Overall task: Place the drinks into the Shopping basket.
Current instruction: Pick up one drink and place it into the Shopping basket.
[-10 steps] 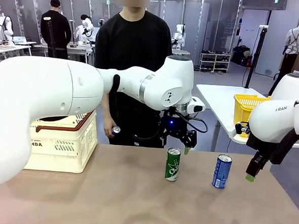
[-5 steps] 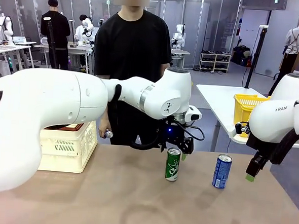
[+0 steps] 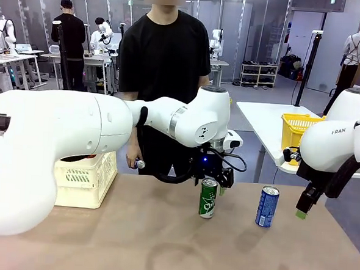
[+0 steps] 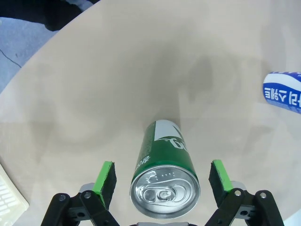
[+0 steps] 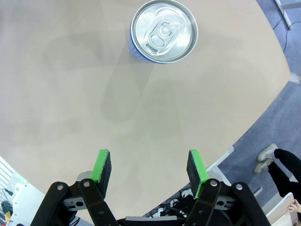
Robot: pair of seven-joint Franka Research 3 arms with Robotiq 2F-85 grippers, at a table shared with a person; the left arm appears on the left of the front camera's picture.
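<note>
- Your green can (image 3: pixel 208 198) stands upright mid-table (image 3: pixel 161 244), with the blue can (image 3: pixel 267 206) upright near it, on the right
- Your left gripper (image 4: pixel 162 170) straddles the green can's top, jaws wide apart, pads clear of it
- Your right gripper (image 5: pixel 148 162) hangs spread and empty, short of the blue can
- The Shopping basket (image 3: pixel 86 177) sits far left
</note>
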